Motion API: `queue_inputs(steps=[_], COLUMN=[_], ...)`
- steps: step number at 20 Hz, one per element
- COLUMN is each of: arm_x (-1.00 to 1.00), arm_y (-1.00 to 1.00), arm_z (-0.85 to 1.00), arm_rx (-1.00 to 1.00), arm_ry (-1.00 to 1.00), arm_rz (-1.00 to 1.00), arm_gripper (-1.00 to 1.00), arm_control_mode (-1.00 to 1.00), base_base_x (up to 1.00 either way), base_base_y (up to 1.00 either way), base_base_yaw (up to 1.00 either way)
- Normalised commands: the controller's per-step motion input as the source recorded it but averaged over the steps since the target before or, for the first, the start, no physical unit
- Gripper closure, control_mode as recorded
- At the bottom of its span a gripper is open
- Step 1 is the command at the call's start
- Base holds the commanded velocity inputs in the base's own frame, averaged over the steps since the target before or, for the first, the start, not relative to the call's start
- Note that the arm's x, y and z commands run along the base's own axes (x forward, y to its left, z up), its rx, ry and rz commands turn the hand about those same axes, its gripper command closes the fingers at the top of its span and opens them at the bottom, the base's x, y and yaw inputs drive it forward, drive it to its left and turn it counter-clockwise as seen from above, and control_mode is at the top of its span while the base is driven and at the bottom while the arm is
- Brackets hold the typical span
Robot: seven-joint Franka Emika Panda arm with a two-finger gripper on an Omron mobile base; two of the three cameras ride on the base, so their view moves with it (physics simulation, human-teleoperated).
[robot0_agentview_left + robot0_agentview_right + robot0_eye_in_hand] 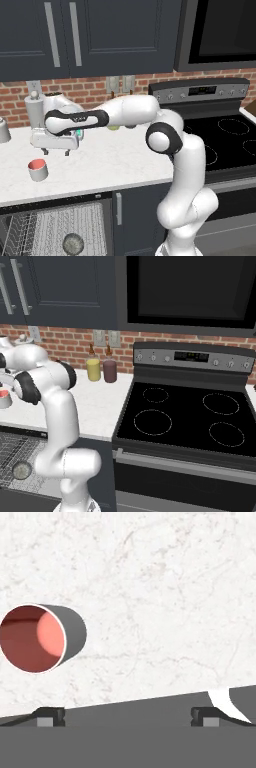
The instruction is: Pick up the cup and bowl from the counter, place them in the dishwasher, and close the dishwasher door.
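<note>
We see the cup (38,169) standing upright on the white, faintly veined counter (115,165), near its front edge. It is a short, stubby thing, white-grey on the outside with a red-pink inside, and its mouth faces up. In the hand view the cup (42,638) sits at the left, its round opening toward the camera, the pink bottom glowing lighter than the darker red wall. From the right base view we catch the cup (4,398) at the far left edge, partly cut off by the frame. The gripper (56,151) hangs above the counter, just up and to the right of the cup, not touching it; its two dark fingertips (51,715) stand far apart with nothing between them, so the jaws are released and empty. Below the counter the dishwasher (55,227) stands open, its white wire rack showing, and the bowl (73,243), small, round and dark grey speckled, already lies in that rack. In the right base view the bowl (22,470) shows again in the rack at lower left. Behind the hand a plain grey canister (34,111) stands against the brick wall.
</note>
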Motion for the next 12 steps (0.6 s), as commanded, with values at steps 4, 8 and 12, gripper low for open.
queue_inputs(steps=[4,8,12], arm_x=[0.26,0.39,0.44], arm_y=[0.4,0.46,0.36], arm_z=[-0.21,-0.26,-0.07], arm_rx=[0.0,0.0,0.0], arm_ry=[-0.01,0.01,0.02], arm_rz=[0.0,0.0,0.0], arm_gripper=[-1.0,-1.0,-1.0], arm_control_mode=[-1.0,-1.0,-1.0], base_base_x=[0.0,0.0,0.0], base_base_y=[0.0,0.0,0.0], base_base_yaw=[0.0,0.0,0.0])
